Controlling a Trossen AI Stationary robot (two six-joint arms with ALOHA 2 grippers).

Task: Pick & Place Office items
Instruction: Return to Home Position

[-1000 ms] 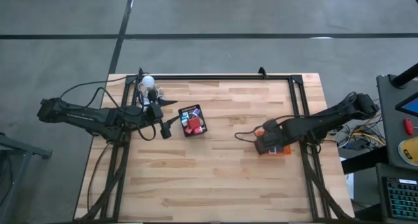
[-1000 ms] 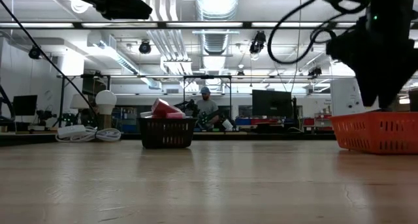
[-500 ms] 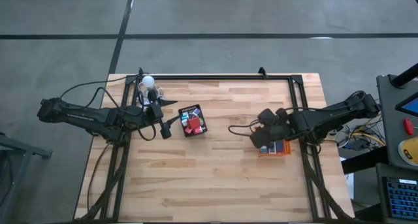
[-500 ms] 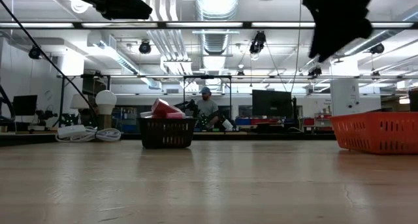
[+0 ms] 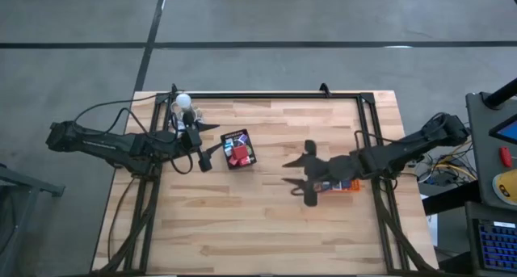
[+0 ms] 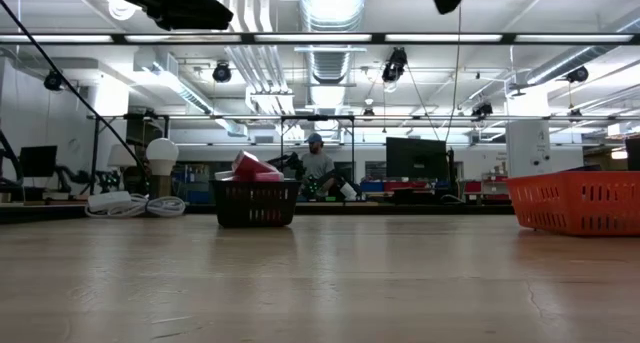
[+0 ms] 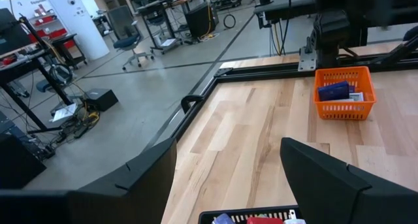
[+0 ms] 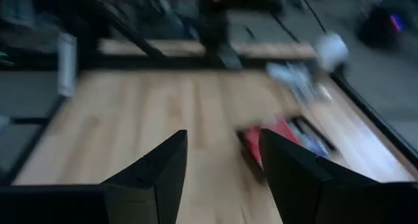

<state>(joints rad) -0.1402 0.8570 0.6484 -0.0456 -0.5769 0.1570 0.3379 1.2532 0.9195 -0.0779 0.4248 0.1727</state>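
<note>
The right claw point(image 5: 291, 172), spread and empty, hangs above the table point(image 5: 266, 220). The orange bin point(image 7: 345, 110) holding dark blue packs point(image 7: 334, 91) sits behind it, under its arm point(image 5: 396, 152). Retreating low, the arm could clip the bin and spill it. The left claw point(image 5: 215, 138), also spread, waits by the black mesh tray point(image 5: 239, 148).

Mesh tray point(image 6: 255, 205) holding office items point(image 5: 237, 154) left of centre, second tray point(image 7: 345, 110) far right, bulb point(image 5: 183, 100) behind-left

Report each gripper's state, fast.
Left gripper: open, empty, beside the black mesh tray.
Right gripper: open, empty, over bare wood, next to the orange plastic tray.
</note>
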